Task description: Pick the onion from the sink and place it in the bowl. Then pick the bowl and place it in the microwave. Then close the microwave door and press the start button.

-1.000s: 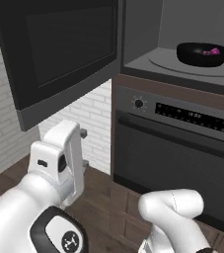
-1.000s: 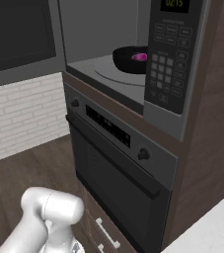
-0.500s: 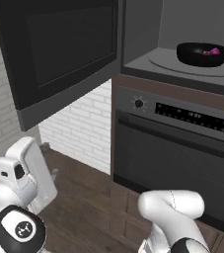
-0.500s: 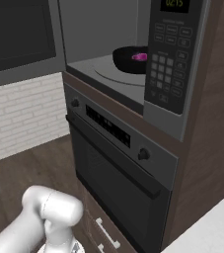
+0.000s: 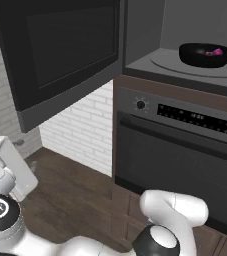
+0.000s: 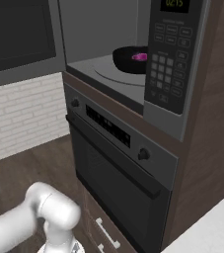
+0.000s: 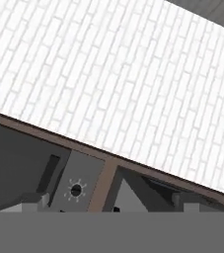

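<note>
black microwave door (image 5: 60, 55) hangs open, rigid and hinged; push its free edge. bowl (image 5: 205, 54) with onion (image 5: 216, 51) sits on turntable. gripper jaws apart.

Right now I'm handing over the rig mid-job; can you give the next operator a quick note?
Tool: open, holding nothing, low and left of the oven, below the open microwave door.
Onion: in the bowl.
Bowl: on the turntable inside the microwave.
Done: onion into bowl, bowl into microwave.
Left: swing the door shut, then press start on the keypad; the frames don't show which key that is.
</note>
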